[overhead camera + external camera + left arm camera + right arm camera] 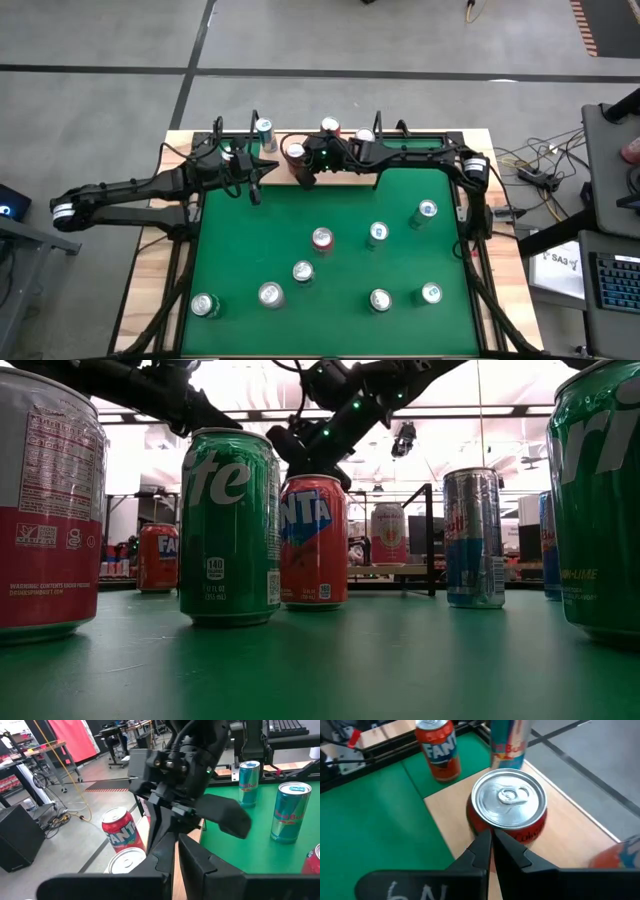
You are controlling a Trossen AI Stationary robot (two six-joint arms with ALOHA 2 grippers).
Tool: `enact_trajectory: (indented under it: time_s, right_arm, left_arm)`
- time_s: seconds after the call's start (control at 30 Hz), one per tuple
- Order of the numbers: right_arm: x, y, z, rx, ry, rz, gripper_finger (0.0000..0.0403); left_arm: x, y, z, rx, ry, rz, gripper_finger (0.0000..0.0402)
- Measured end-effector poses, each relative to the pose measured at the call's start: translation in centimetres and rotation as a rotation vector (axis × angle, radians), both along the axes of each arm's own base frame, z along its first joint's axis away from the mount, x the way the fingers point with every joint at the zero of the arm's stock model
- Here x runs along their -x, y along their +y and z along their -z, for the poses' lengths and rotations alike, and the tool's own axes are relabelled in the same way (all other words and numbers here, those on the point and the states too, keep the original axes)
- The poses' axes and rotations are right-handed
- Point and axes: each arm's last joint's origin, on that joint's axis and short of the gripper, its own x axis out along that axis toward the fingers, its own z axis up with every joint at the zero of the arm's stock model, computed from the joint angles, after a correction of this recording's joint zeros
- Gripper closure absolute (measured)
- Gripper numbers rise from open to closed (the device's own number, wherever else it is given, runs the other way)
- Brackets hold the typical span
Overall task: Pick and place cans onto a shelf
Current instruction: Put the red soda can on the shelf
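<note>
The shelf (pixel 567 827), a light-wood board, lies along the table's far edge. On it stand a red can with a silver top (pixel 509 805), an orange Fanta can (pixel 436 747) and a blue-and-silver can (pixel 510 737). My right gripper (pixel 492 839) is shut, slanting down, its tips right at the red can's (pixel 294 152) side. My left gripper (pixel 175 852) is shut with nothing in it, held above the table's far left (pixel 262 165), facing the right arm's wrist. Several more cans (pixel 322 238) stand upright on the green table top. My right gripper's shut fingertips (pixel 482 840) stand at the red can's side wall (pixel 487 827), high on the side facing the gripper. They come slanting down from the table's right. I cannot tell whether they touch it. The can stands upright on the shelf board.
Black wire uprights (pixel 430 540) stand at the shelf's ends. In the low view a white-and-red can (pixel 45 500), two green Sprite cans (pixel 230 525), a Fanta can (pixel 313 540) and a Red Bull can (pixel 474 538) stand close by. Free green table lies between the loose cans.
</note>
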Motion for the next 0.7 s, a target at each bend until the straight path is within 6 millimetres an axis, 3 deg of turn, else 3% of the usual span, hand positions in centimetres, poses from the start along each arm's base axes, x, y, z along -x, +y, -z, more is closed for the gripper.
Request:
enact_trajectory:
  time_s: [0.7]
  right_arm:
    - [-0.12,0.26,-0.03,-0.036,-0.016,-0.053,0.0390]
  left_arm:
    - [0.00,0.00,0.00,0.001,0.000,0.001,0.0393]
